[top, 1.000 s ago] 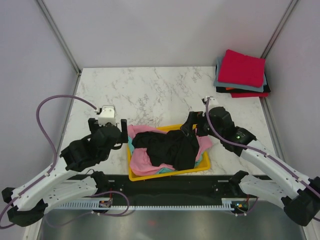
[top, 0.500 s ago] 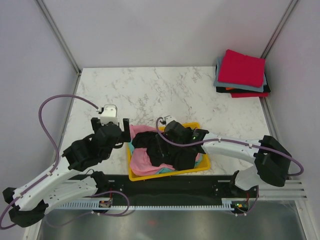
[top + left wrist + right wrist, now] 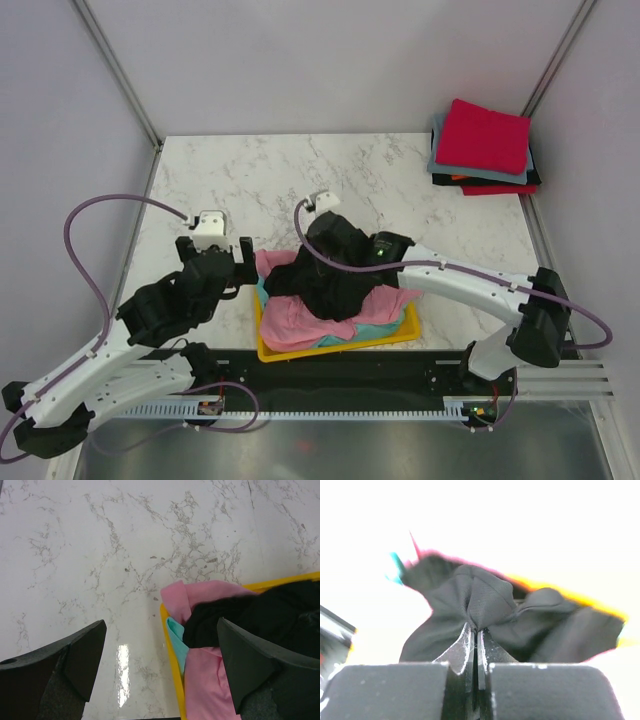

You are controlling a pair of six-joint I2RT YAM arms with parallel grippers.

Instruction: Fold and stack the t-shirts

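Black tee, heaped on the pink tee in the tray, is held by your right gripper, clamped on just a thin pinch, while the left gripper hangs open alongside, so a quick lift could slip it or drag pink cloth out too.

My left gripper and right gripper have matt, dark, faintly grainy plastic jaws. The black t-shirt pinched in my right one is soft matt cloth with a fine knit. The pink t-shirt and teal t-shirt look like the same matt cotton. The tray is smooth yellow plastic. The table is glossy, white, marble-look and grey-veined.
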